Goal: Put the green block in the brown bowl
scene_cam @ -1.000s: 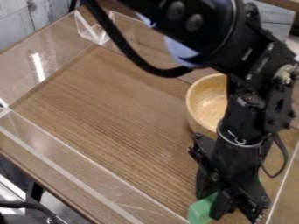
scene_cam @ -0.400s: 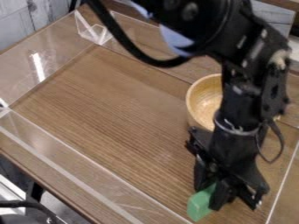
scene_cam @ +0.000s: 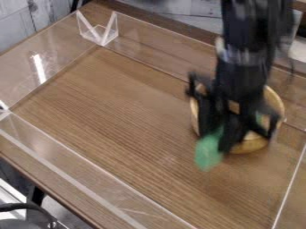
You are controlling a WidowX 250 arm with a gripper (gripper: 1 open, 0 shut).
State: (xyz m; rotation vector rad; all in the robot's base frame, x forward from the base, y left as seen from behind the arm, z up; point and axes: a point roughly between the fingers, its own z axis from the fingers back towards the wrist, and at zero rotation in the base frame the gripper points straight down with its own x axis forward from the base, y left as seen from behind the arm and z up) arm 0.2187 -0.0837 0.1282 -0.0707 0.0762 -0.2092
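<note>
Beneath the gripper (scene_cam: 221,143) hangs 1 bright green block (scene_cam: 212,151) (seemingly tilted, blurred).

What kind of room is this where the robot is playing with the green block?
Probably a robot lab or test bench, not a home. A black robot arm works over a wooden table fenced by clear plastic walls. Its gripper holds the green block beside the brown bowl.

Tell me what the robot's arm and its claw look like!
The arm is black all over, thick and chunky, a bit blurry in this picture. At its end sits the gripper, also black, with long thin fingers like dark sticks. No stickers or writing can be made out now.
</note>
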